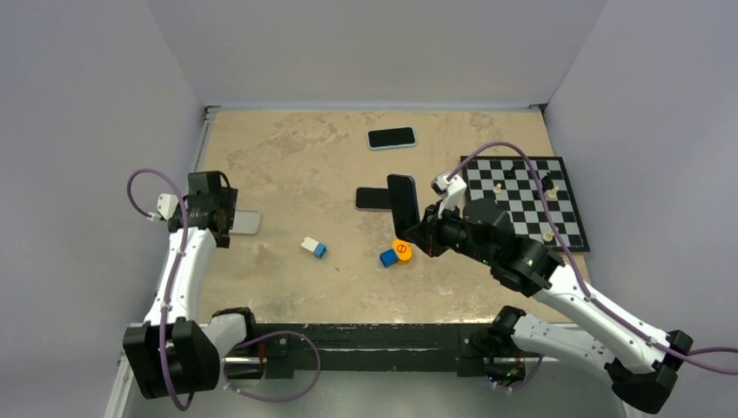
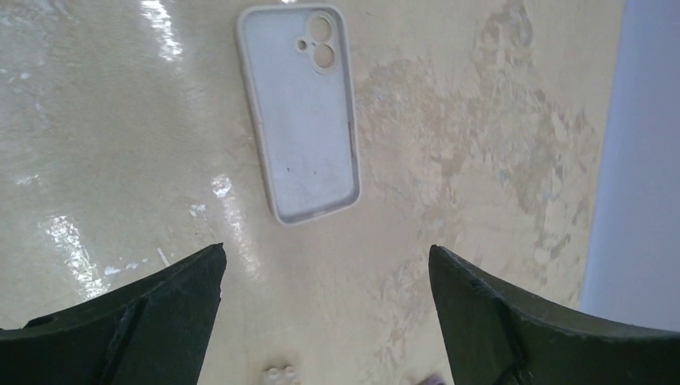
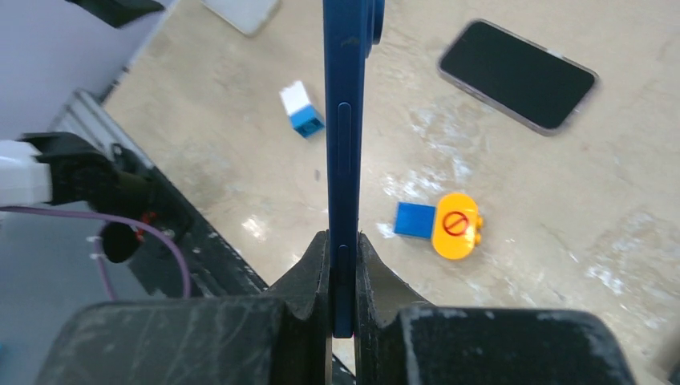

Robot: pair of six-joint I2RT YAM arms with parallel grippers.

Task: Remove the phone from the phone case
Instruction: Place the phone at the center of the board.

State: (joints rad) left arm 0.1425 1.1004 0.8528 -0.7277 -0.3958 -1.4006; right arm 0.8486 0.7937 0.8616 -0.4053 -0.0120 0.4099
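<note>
**A:** Bottom centre of the wrist view: the right tool point(image 3: 343, 265) has its jaws clamped on the near end of the blue phone point(image 3: 346, 120), seen edge-on.

**B:** Long axis?

**A:** It runs straight away from the tool to the top of the frame, camera bump at the far end.

**B:** And the left tool point(image 2: 325, 277)?

**A:** Spread wide, holding nothing, above the surface point(image 2: 481, 120). Beyond it the phone case point(image 2: 303, 112) lies flat, hollow side up, cutout toward the top, nothing inside.

**B:** Step?

**A:** Separation looks done. Next, I judge: lay the phone flat, clear of the case, then release.
</note>
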